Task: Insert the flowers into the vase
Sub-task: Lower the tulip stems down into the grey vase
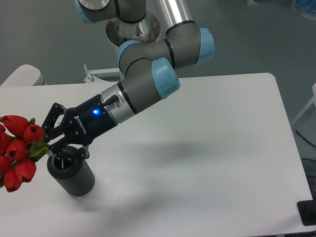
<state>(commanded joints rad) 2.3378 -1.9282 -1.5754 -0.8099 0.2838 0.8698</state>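
The vase (pixel 74 177) is a dark ribbed cylinder standing upright at the table's front left. The flowers (pixel 17 150) are a bunch of red tulip buds at the left edge of the view, with green stems (pixel 40 149) pointing right toward the vase mouth. My gripper (pixel 53 139) is just above and left of the vase mouth, shut on the stems. The bunch lies nearly horizontal, buds out to the left of the vase. The stem ends are hidden behind the fingers (pixel 55 148) and the vase rim.
The white table (pixel 207 148) stretches right and back from the vase. The arm's base (pixel 133 27) stands at the table's back edge. A small metal bracket (pixel 91 75) sits near the back left. A white rounded object (pixel 22 75) lies beyond the table's back left corner.
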